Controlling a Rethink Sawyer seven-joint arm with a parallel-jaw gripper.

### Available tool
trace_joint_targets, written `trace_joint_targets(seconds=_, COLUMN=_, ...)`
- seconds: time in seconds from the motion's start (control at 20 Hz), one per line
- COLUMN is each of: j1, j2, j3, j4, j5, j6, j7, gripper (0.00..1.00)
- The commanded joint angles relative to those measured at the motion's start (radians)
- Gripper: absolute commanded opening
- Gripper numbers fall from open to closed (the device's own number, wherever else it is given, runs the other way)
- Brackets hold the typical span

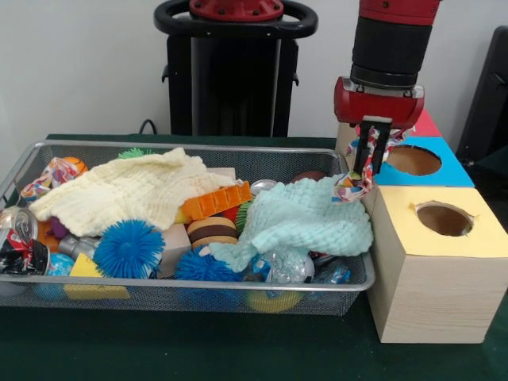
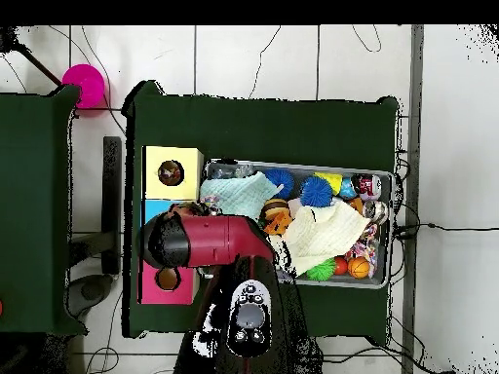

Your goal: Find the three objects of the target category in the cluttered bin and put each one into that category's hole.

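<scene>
Transfer step in hand. Red-and-black gripper (image 1: 372, 159) is clenched on a multicoloured patterned cloth scrap (image 1: 355, 187), which hangs above the wire mesh bin's (image 1: 238, 298) right end, just beside the blue-topped box hole (image 1: 413, 160). Next move likely calls for shifting over that hole, then releasing; whether blue is the matching category cannot be told.

A dark green table (image 1: 198, 349) carries a wire bin (image 1: 238, 298) touching a row of boxes (image 1: 432, 278).
</scene>
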Motion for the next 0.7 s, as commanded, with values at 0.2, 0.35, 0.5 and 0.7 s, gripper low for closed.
trace_joint_targets(seconds=0.2, j1=-0.129, j2=0.006, j3=0.174, j4=0.010, j5=-0.091, j6=0.100, j7=-0.125, gripper=0.00)
trace_joint_targets(seconds=0.35, j1=-0.137, j2=0.005, j3=0.194, j4=0.003, j5=-0.104, j6=0.112, j7=-0.114, gripper=0.00)
trace_joint_targets(seconds=0.5, j1=-0.123, j2=0.002, j3=0.202, j4=-0.014, j5=-0.107, j6=0.132, j7=-0.090, gripper=0.00)
trace_joint_targets(seconds=0.7, j1=-0.092, j2=0.009, j3=0.207, j4=-0.035, j5=-0.097, j6=0.152, j7=-0.043, gripper=0.00)
